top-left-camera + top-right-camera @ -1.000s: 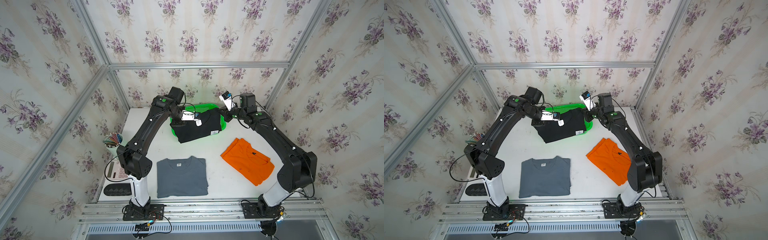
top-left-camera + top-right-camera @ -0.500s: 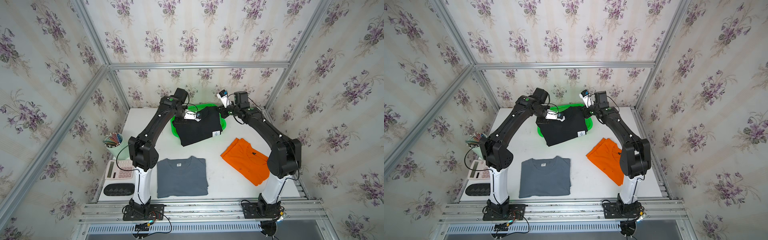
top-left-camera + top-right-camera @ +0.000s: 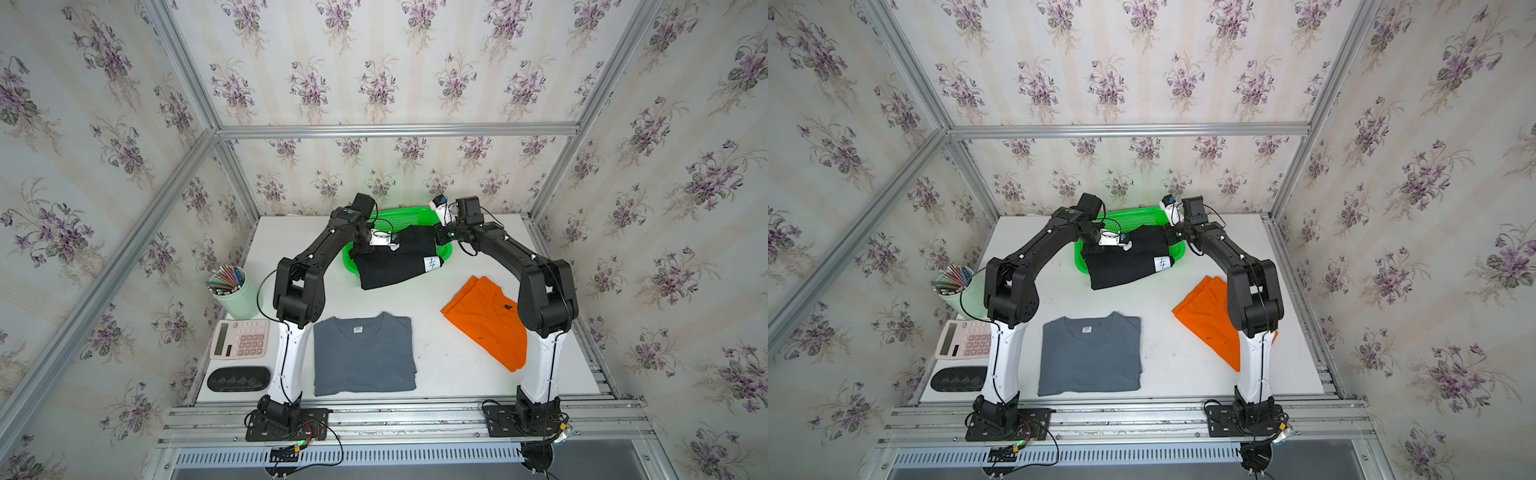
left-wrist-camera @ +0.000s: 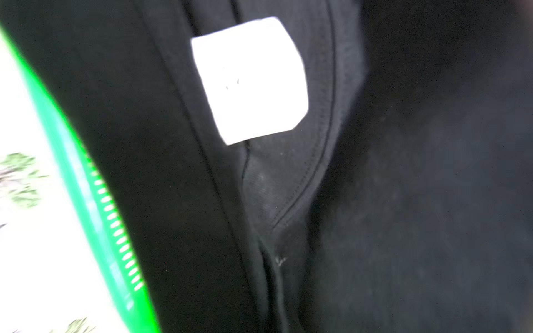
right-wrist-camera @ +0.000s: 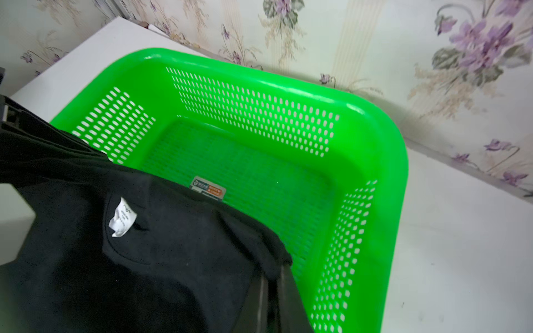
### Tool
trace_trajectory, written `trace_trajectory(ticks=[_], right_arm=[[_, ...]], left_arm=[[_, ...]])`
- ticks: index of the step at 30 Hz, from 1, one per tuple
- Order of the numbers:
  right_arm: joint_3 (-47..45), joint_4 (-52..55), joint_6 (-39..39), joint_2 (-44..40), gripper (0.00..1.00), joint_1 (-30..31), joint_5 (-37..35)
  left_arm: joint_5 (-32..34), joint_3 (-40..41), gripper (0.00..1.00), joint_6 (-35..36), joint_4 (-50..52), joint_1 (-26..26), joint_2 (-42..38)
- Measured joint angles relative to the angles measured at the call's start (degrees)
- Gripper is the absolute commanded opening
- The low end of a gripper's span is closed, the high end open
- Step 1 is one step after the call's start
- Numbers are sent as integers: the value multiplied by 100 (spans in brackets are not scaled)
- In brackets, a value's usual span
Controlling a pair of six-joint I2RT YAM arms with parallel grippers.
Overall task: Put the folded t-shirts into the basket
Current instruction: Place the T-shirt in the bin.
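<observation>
Three folded tees in both top views. One, the black t-shirt (image 3: 395, 264), draped across the green basket (image 3: 401, 216) at the table's (image 3: 428, 332) far edge, with its far half over the basket and its near hem hanging out past the near rim. Pinched at the far corners: left gripper (image 3: 360, 248) clenched on the left one, right gripper (image 3: 437, 238) on the right. Flat by the near edge, the grey t-shirt (image 3: 363, 353); to its right the orange t-shirt (image 3: 484, 318), bare white table between. Left wrist view: black cloth with a white label (image 4: 249, 80), basket rim alongside; grip itself out of sight. Right wrist view: fingers (image 5: 284, 305) clamped on a black fold above the basket — mesh floor open beyond, far wall and rim uncovered.
</observation>
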State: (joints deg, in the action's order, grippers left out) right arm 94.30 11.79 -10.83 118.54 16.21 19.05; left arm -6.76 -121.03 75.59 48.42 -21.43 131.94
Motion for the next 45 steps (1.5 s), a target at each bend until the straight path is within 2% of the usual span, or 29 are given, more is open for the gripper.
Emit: trace_trajectory(ticks=[14,20,24,27,28,29,39,45], right_arm=[[-105,-452,184,260,0,-140,-48],[-260,-807,264,354,0,-151,2],[-260,-955,363,520,0,-155,42],[-201,-984,452,605,0,-160,92],[-186,-1008,466,625,0,-160,92],[-175,-1049,474,640,0,-160,92],[35,-1543,1003,925,0,-160,127],[337,-1700,1429,1191,0,-160,109]], left_arm=[[-343,-306,2,-369,-494,74,544],[-223,-444,12,-415,-612,83,671],[-146,-529,27,-529,-697,125,682],[-31,-555,31,-634,-839,173,682],[0,-562,54,-671,-883,197,682],[37,-564,63,-691,-925,199,682],[195,-525,63,-1178,-1113,199,398],[66,258,63,-1593,-1340,94,-238]])
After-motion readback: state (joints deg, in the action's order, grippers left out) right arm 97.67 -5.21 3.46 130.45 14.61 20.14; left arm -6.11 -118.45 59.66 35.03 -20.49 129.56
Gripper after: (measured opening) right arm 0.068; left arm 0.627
